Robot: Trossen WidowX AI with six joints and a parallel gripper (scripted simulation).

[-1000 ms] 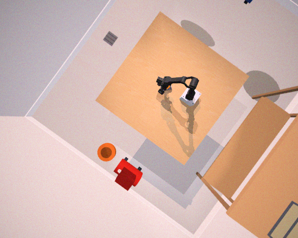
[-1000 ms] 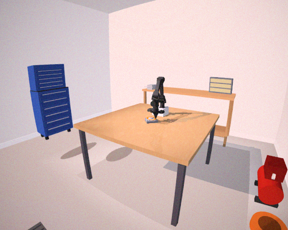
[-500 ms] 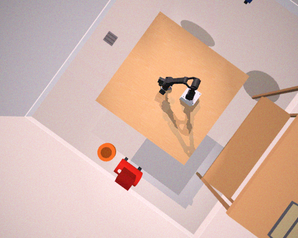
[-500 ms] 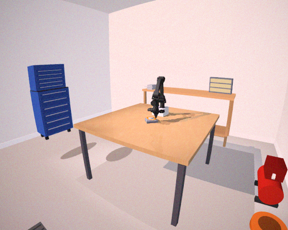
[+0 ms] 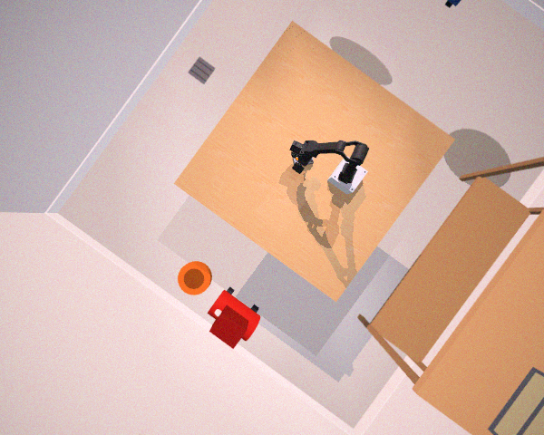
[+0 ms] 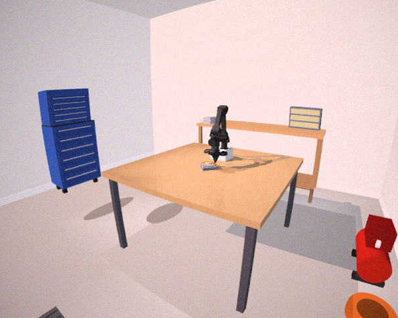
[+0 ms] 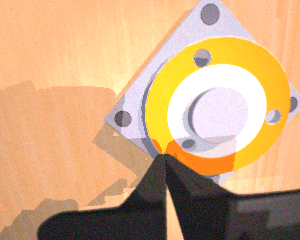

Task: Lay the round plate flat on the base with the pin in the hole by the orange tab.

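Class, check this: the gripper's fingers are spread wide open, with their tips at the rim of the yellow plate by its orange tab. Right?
Not quite: the gripper is shut, fingers pressed together and holding nothing. The wrist view shows this. Its tips do sit at the yellow plate's rim by the orange tab.

A square wooden counter (image 6: 178, 185) on dark legs stands in a room with pale walls and a beige floor (image 6: 55, 260), throwing grey shadows beneath it. A blue drawer cabinet (image 6: 69, 136) on castors stands against the left wall, and a long wooden bench (image 6: 261, 128) along the far wall carries a small chest of cream drawers (image 6: 305, 118). Near the right wall sit a red machine (image 6: 375, 251) on black feet and an orange round bin (image 6: 369, 306), and a grey vent (image 5: 200, 69) lies in the floor.
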